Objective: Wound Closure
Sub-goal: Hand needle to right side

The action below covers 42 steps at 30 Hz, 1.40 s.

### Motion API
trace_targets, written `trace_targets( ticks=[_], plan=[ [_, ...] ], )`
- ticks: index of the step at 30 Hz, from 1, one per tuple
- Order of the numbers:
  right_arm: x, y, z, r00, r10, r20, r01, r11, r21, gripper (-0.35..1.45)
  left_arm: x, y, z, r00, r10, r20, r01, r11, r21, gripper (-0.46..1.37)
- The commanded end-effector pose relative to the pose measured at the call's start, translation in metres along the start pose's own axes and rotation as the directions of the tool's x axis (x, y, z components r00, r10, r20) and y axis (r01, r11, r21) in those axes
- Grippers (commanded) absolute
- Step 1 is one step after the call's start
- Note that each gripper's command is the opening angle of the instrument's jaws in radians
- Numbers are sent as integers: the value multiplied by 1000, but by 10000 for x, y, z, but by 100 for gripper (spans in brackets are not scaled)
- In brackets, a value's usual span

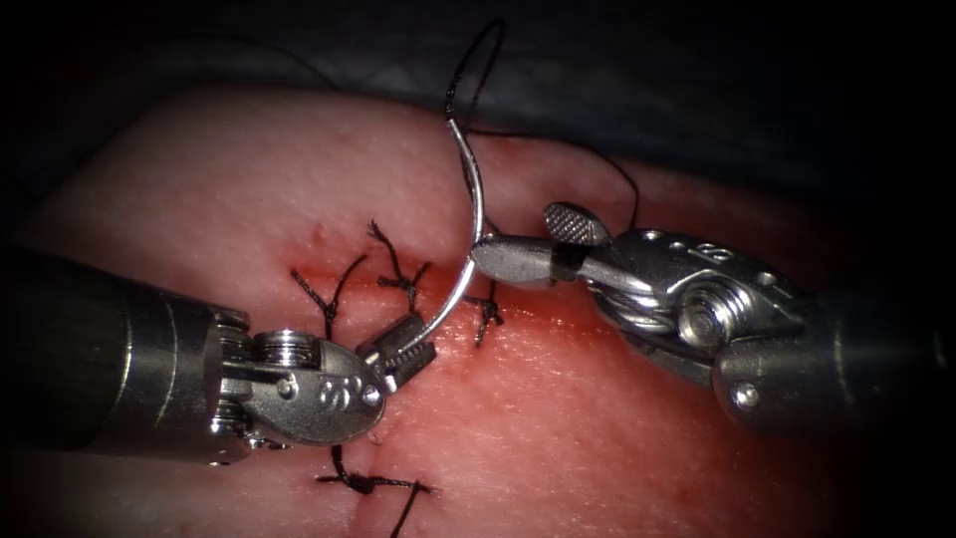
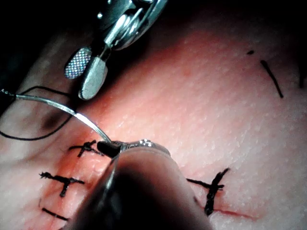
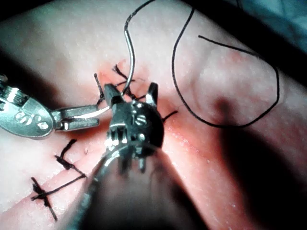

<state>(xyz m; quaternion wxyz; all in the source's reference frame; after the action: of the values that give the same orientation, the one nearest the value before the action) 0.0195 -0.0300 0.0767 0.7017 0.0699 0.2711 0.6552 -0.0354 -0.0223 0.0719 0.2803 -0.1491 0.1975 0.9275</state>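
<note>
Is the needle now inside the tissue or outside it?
Outside. The whole needle arcs above the tissue, its tip end in the left end effector.

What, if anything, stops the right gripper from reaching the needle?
Probably nothing, so yes. The right gripper is open beside the needle at mid-curve, out of the tissue; the left gripper holds it near one end, clear of that spot.
</note>
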Motion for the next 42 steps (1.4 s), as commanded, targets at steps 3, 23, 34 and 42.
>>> trace_targets(
  ticks=[3, 23, 34, 42],
  plan=[
    [1, -3, 3, 1000, 11, 12, -11, 999, -36, 84, 4, 3, -1, 1000, 8, 13, -9, 999, 32, -35],
    [9, -7, 13, 1000, 23, -4, -24, 995, -94, 77, 17, 8, -14, 980, 195, -50, -188, 975, 115, -35],
    [9, -9, 14, 1000, 14, -6, -14, 995, -99, 63, 20, 7, -19, 971, 229, -64, -219, 967, 126, -35],
    [10, -10, 13, 999, 35, -7, -36, 994, -103, -35, 22, 6, -22, 972, 224, -70, -214, 968, 129, -35]
  ],
)
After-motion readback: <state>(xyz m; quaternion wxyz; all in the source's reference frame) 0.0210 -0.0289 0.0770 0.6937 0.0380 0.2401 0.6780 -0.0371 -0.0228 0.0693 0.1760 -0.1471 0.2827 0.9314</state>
